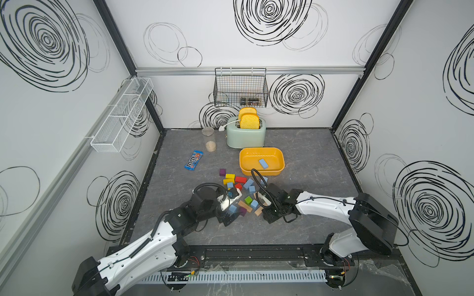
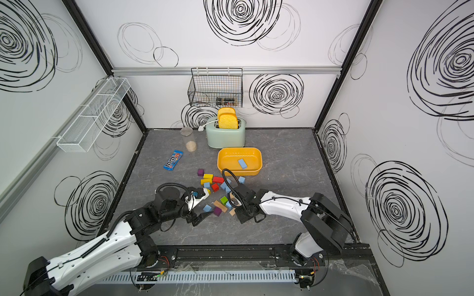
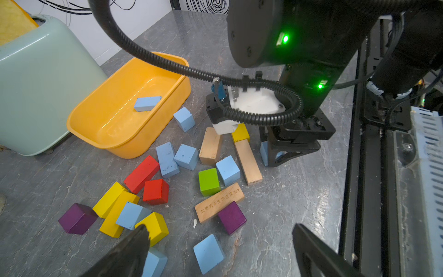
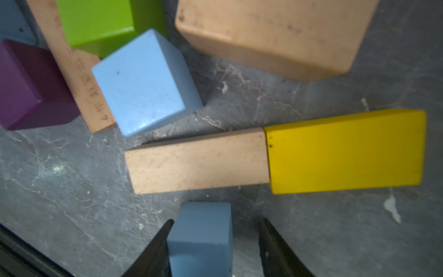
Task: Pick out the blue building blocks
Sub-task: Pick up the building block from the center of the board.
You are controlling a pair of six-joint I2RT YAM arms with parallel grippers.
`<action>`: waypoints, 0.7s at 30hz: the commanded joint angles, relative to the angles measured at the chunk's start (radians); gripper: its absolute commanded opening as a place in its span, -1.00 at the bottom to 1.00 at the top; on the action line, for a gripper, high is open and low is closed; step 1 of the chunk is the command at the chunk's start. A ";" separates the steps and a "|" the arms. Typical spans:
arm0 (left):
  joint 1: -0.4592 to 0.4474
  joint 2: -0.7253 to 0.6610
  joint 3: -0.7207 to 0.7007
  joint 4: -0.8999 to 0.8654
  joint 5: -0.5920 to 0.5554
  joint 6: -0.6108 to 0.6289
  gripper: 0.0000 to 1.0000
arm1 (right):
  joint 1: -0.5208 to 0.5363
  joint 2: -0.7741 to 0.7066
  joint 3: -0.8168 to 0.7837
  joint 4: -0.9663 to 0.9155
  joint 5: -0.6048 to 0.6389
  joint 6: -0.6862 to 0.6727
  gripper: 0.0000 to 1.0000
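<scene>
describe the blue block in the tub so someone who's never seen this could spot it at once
Find the mint toaster at the back of the table; the yellow tub sits just in front of it. On the tub's floor lies one flat, oblong blue block. It is the only block inside the tub; the other blocks are scattered on the table.

In both top views the table (image 1: 307, 153) lies bare right of the yellow tub (image 1: 274, 171) and along the near edge; the block pile (image 1: 240, 179) fills the middle, pieces touching or just apart, leaving narrow gaps; the tub stands just behind it, the toaster (image 1: 246, 138) behind that; the right arm's cable loop (image 3: 167, 66) arches above the tub's near wall; the left gripper (image 3: 220, 229) has wide-set jaws with room either side of a blue cube (image 3: 208, 253); beside the right gripper (image 4: 215, 219) a wood bar (image 4: 196, 160) lies near, bare table between
</scene>
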 commanded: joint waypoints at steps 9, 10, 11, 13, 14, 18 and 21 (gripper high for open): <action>0.013 -0.009 -0.004 0.040 -0.008 -0.003 0.92 | 0.026 -0.035 0.022 -0.006 0.041 -0.001 -0.08; 0.015 -0.009 -0.004 0.041 -0.008 -0.004 0.92 | 0.026 -0.040 0.020 -0.006 0.041 0.001 -0.11; 0.016 -0.009 -0.004 0.040 -0.008 -0.005 0.92 | 0.026 -0.044 0.018 -0.006 0.042 0.002 -0.13; 0.017 -0.010 -0.003 0.038 -0.007 -0.004 0.92 | 0.026 -0.049 0.013 -0.001 0.039 0.004 -0.15; 0.017 -0.010 -0.003 0.036 -0.008 -0.005 0.92 | 0.026 -0.049 0.013 -0.001 0.039 0.004 -0.15; 0.019 -0.014 -0.001 0.031 -0.009 -0.009 0.92 | 0.026 -0.048 0.008 0.000 0.039 0.007 -0.04; 0.020 -0.019 -0.001 0.030 -0.010 -0.011 0.92 | 0.026 -0.040 0.008 0.001 0.042 0.006 0.06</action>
